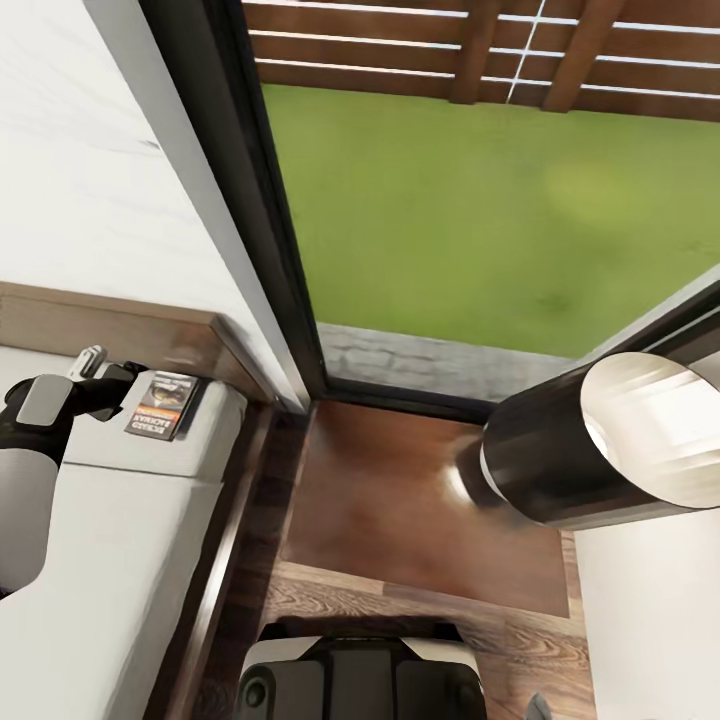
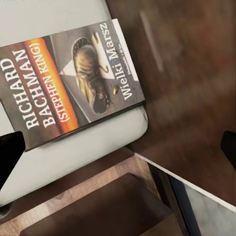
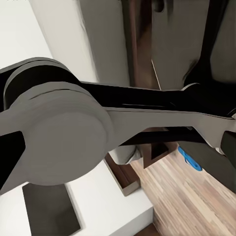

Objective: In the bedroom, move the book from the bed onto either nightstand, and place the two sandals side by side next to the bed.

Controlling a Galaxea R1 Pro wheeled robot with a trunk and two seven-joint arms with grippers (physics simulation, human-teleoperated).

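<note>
book (image 1: 161,404) lies on the bed (image 1: 120,540) (mattress corner), left tool (image 1: 128,385) beside it.

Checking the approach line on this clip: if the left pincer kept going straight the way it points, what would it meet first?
Most likely the book, lying flat at the corner of the bed mattress. The left pincer sits just beside it in the head view; depth is unclear, so it might meet the mattress edge instead.

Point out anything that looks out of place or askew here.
The book lies on the bed, at the mattress corner by the headboard, nearly parallel to the mattress edge. The left gripper is right beside it. The nightstand top looks bare.
</note>
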